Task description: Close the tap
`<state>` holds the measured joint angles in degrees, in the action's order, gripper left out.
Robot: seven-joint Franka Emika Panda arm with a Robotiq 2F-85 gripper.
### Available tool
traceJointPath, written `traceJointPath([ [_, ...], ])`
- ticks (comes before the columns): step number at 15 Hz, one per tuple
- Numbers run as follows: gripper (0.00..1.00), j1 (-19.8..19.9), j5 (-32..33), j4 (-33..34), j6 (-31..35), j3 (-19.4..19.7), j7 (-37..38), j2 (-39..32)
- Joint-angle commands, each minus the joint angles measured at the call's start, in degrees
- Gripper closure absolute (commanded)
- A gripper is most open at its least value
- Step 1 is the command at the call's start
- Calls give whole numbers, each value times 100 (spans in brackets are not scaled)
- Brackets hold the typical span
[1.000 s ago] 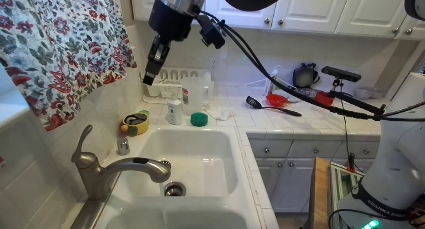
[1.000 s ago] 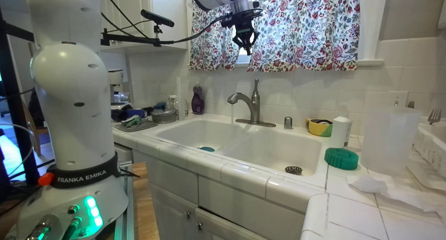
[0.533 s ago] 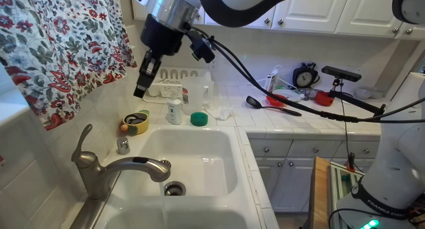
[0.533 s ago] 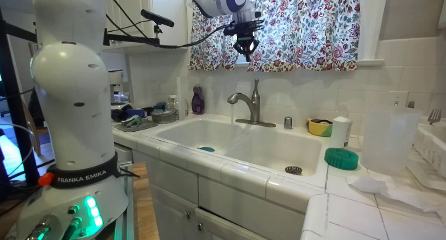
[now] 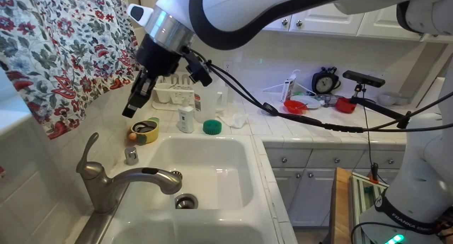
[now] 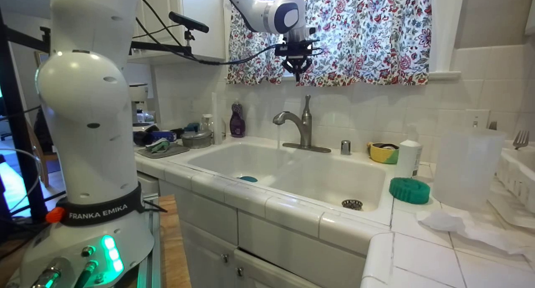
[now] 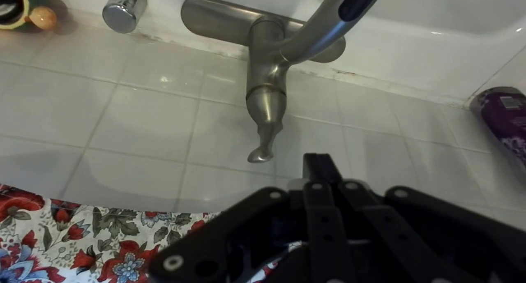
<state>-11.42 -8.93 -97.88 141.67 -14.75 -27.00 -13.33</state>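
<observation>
The tap is a brushed grey metal faucet (image 5: 102, 189) with an arched spout, at the back of the sink; it also shows in an exterior view (image 6: 306, 131) and in the wrist view (image 7: 267, 65). Its lever handle (image 5: 87, 150) stands up from the top, and its tip shows in the wrist view (image 7: 266, 141). A thin stream of water (image 6: 278, 135) runs from the spout. My gripper (image 5: 129, 111) is above the tap, apart from the lever, pointing down toward the wall. In the wrist view the fingertips (image 7: 319, 162) are together, empty, beside the lever tip.
A tiled wall and floral curtain (image 6: 368, 37) stand close behind the tap. A chrome knob (image 5: 131, 155), a yellow pot (image 5: 145, 132), a white bottle (image 5: 185, 119) and a green sponge (image 5: 212, 127) line the sink's edge. A purple bottle (image 6: 237, 121) stands on the far side.
The arm has lowered and come in closer, bringing the gripper down toward the tap's lever. The gripper stays shut. The tap and its lever look unmoved, and water still runs.
</observation>
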Motion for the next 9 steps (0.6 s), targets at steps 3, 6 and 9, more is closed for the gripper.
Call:
traceJointPath([
  [3,100,282,-629,436,387,-361,-799,-584],
  [6,100,367,-735,657,594,-520,-1087,-883],
  [9,100,382,-626,939,686,-602,-1146,-1195],
])
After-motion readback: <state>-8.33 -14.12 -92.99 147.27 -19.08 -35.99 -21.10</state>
